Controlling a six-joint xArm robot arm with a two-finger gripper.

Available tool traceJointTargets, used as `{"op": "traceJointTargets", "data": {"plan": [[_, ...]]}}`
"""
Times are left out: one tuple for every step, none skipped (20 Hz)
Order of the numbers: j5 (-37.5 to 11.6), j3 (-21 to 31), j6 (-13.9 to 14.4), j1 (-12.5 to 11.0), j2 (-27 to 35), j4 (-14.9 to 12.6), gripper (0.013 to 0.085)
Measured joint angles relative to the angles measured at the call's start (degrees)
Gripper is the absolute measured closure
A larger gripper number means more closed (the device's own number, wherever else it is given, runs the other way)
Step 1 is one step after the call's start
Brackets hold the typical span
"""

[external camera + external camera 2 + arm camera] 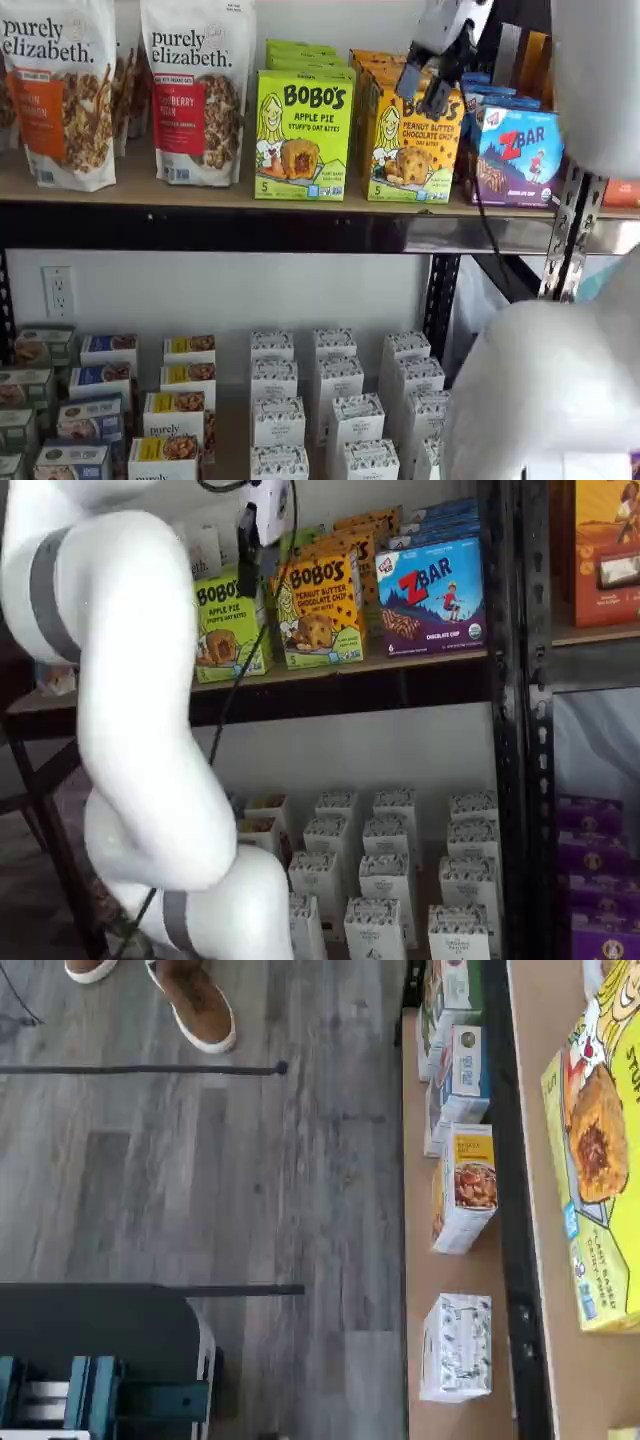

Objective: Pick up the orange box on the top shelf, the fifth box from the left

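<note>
The orange box (410,140) stands upright on the top shelf (200,193), between a lime-green Apple Pie box (302,135) and a blue ZBAR box (518,155). It shows in both shelf views (320,605). More orange boxes stand behind it. My gripper (427,92) hangs in front of the orange box's upper part, apart from it, and its two black fingers show a gap, so it is open and empty. In a shelf view only one black finger (247,548) shows, left of the box's top corner. The wrist view shows the Apple Pie box (595,1160), not the orange box.
Granola bags (195,90) stand further left on the top shelf. The lower shelf holds several small white boxes (335,400). A black upright (505,680) stands right of the ZBAR box. The wrist view shows grey floor, a person's shoe (195,1005) and the dark mount (100,1380).
</note>
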Motion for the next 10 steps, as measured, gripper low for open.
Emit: {"op": "traceJointTargets", "data": {"plan": [[-1.13, 0.95, -0.01, -0.19, -0.67, 0.88, 0.0130], [-2.99, 2.33, 0.21, -0.19, -1.82, 2.04, 0.0130], [-3.53, 2.62, 0.53, 0.14, -2.16, 2.22, 0.0130], [-3.94, 2.82, 0.85, 0.52, -2.36, 2.21, 0.0130], [-4.30, 2.98, 1.19, 0.89, -2.56, 2.21, 0.0130], [-4.71, 3.17, 1.47, 1.21, -2.76, 2.15, 0.0130], [-5.44, 3.61, 1.67, 1.44, -3.07, 2.25, 0.0130], [-6.41, 4.18, 1.80, 1.55, -3.53, 2.54, 0.0130], [-7.17, 4.65, 1.78, 1.48, -3.82, 2.97, 0.0130], [-7.63, 4.94, 1.62, 1.22, -3.97, 3.45, 0.0130]]}}
